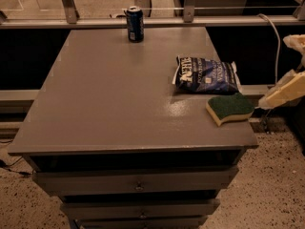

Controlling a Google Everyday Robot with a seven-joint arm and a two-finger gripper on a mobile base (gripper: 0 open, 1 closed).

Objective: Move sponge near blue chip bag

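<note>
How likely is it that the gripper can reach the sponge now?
Probably yes: the gripper hangs just right of the sponge, nothing between them; the blue chip bag lies behind, off that path.

Of the robot only the gripper (287, 88) shows, at the far right edge of the view: a long, flat-sided piece in pale cream-yellow, smooth and matte, brighter along its upper face and shaded beneath, narrowing to a blunt squared end at its lower left. Above it sits a smaller cream piece (296, 41) with a rounded outline, cut off by the picture's edge. A thin grey cable (275, 37) curves just left of it (whether it is the robot's own cannot be told).
</note>
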